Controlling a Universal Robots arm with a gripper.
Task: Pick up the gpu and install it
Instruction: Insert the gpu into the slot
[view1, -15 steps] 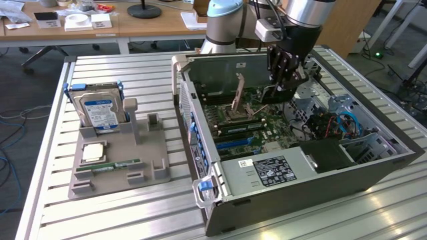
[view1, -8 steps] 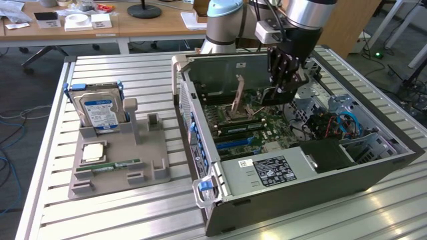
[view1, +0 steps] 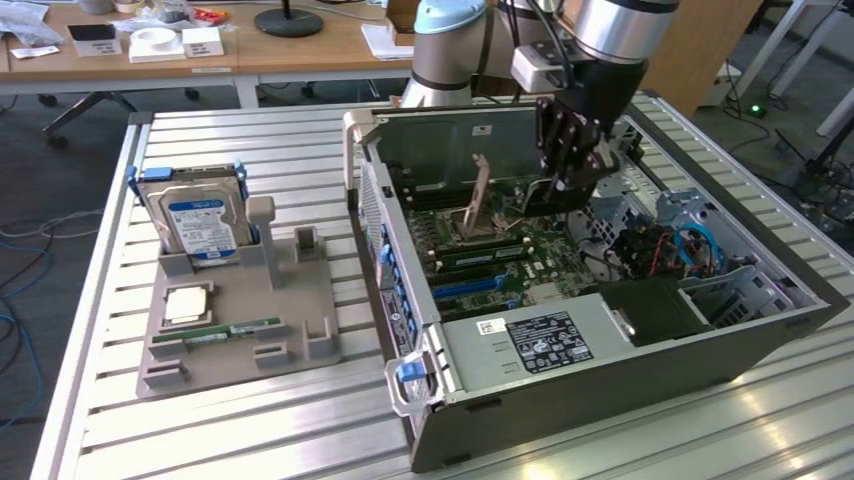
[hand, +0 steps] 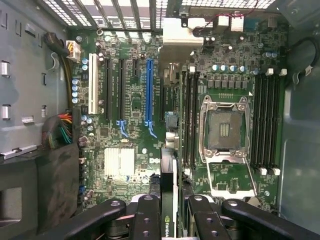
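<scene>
My gripper (view1: 577, 160) hangs inside the open computer case (view1: 534, 400), over the motherboard (hand: 125, 145). It is shut on the gpu (view1: 554, 195), a thin dark card held on edge. In the wrist view the gpu (hand: 168, 200) runs edge-on between the two black fingers (hand: 147, 212), with a green logo on its near end. It hovers above the board, between the long blue slot (hand: 149, 90) and the black memory slots (hand: 189, 120). The empty processor socket (hand: 225, 131) lies beside them.
A grey tray (view1: 300, 300) on the slatted metal table at the exterior view's left carries an upright hard drive (view1: 200, 220), a processor chip (view1: 187, 302) and a green RAM stick (view1: 220, 335). Cables and a drive cage crowd the case's right side. A wooden desk stands behind.
</scene>
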